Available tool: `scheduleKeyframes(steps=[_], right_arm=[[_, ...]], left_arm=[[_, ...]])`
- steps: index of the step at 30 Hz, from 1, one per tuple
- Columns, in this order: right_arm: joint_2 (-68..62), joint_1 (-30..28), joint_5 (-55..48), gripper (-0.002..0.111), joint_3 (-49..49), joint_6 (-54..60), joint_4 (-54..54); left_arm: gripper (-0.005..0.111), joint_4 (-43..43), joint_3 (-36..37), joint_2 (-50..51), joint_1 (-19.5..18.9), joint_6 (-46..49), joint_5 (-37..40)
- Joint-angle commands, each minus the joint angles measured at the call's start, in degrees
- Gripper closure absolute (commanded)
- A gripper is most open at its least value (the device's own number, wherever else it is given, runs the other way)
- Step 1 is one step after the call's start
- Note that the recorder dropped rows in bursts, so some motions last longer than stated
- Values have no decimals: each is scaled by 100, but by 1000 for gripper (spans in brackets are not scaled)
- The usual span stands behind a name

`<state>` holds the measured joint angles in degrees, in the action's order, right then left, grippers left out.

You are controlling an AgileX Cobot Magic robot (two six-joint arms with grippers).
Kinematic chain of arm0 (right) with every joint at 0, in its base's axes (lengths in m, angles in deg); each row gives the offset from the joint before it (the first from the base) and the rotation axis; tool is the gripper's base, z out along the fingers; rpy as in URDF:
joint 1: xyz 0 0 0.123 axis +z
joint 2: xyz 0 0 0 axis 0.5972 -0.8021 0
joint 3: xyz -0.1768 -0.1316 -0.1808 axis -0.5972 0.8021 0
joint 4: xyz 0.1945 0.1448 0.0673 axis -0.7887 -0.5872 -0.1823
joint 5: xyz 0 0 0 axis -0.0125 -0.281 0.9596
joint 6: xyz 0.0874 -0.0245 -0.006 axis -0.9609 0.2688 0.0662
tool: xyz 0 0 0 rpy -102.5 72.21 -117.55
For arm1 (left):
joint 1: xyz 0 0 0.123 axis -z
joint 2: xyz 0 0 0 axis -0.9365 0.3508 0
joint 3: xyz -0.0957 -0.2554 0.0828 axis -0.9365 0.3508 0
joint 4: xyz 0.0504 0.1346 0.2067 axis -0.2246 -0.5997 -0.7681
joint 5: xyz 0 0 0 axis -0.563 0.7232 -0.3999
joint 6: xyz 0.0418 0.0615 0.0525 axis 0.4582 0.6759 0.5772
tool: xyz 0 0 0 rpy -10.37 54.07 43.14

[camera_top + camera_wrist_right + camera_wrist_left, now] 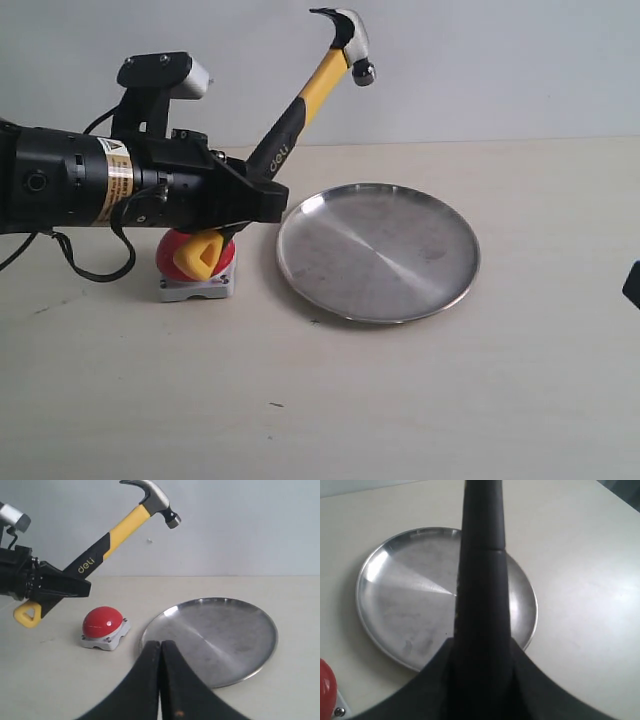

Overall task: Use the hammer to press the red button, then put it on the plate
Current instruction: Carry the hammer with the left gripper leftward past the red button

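Between the left gripper's fingers: the left gripper (260, 197) is clamped on the black lower part of the hammer (320, 85) handle, a finger pressed against each side of it.
Hammer tilt: the handle slants steeply up out of the grip, and the dark head is the highest point, out beyond the fingertips on the plate's side.
Hammer foot: the yellow looped end sticks out on the underside of the grip, at the wrist end of the fingers.
Hammer contact: it is off the table (400, 410) along its whole length, borne only by the grip.
Red button: the red button (167, 258) sits on the table below the left gripper. In the exterior view the yellow loop overlaps its dome; the right wrist view (102, 621) shows a clear gap, with the loop off to one side of the button.
Plate: the plate (378, 252) lies flat on the table just beyond the left gripper's fingertips, beside the button and not touching it; nothing lies in it.
Left wrist view: the dark handle (482, 580) runs straight out from the camera across the plate (405, 595), and a sliver of the red dome (326, 687) shows at the picture's edge.
Right gripper: the right gripper (161, 647) has its two dark fingers pressed together with nothing between them. It is high over the table, the near rim of the plate (220, 640) ahead of its tips and below them, well apart from the hammer (125, 525) and the left gripper (65, 587).
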<state>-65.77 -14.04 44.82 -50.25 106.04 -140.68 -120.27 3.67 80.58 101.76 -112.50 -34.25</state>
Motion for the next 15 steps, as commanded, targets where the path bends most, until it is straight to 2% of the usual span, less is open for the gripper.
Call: scheduleKeyframes(steps=[1,8,15], right_arm=[[423,0,146,108,452,305,47],[589,0,118,108,853,304,75],[589,0,113,108,862,-159,-19]], left_arm=[[107,129,-62,-170,17,7,150],[107,129,-50,-303,17,21,654],[107,139,426,-825,17,56,1454]])
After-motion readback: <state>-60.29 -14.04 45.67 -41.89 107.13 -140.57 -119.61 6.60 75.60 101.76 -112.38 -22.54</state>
